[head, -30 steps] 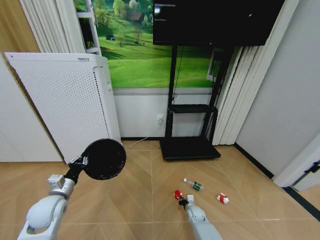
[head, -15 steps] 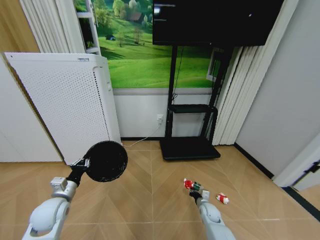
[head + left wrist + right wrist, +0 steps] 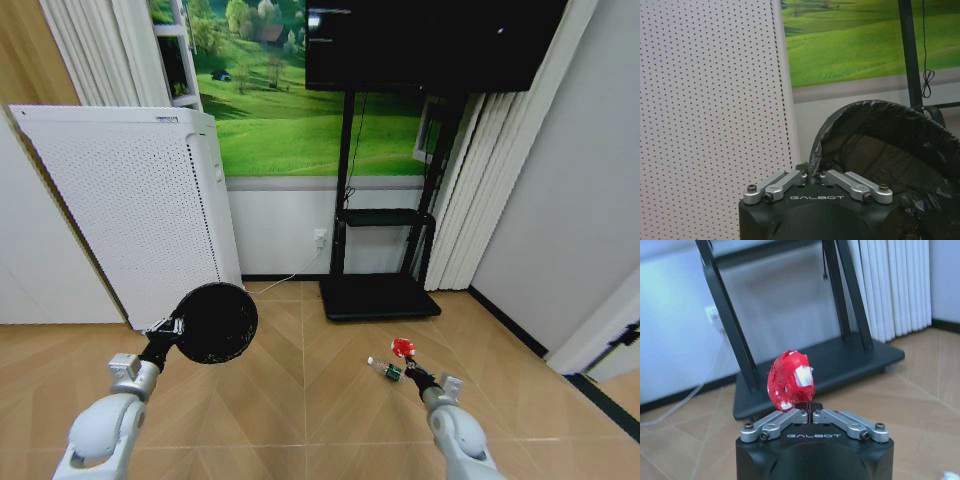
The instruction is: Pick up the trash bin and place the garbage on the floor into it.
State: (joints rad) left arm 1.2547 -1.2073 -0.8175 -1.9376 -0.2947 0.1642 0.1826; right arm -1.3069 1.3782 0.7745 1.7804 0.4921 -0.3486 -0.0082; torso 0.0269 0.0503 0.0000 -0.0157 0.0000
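My left gripper (image 3: 172, 328) is shut on the rim of the black mesh trash bin (image 3: 213, 322), holding it off the floor with its mouth tipped sideways. In the left wrist view the fingers (image 3: 790, 181) pinch the bin (image 3: 890, 145) and its black liner. Low at the right, my right gripper (image 3: 411, 367) is shut on a crumpled red-and-white wrapper (image 3: 403, 348), held above the parquet floor (image 3: 300, 400). The wrapper (image 3: 790, 381) sits at the tips of the right gripper (image 3: 810, 411). A small clear bottle with a green label (image 3: 385, 370) lies on the floor beside that gripper.
A tall white perforated appliance (image 3: 130, 210) stands at the left, just behind the bin. A black TV stand (image 3: 380, 297) with a flat base and a screen sits against the wall ahead. White curtains (image 3: 490, 190) hang to its right. Open floor lies between my arms.
My right gripper has risen and moved right and farther from me, carrying the red-and-white wrapper up off the floor. The left arm with the bin has barely shifted.
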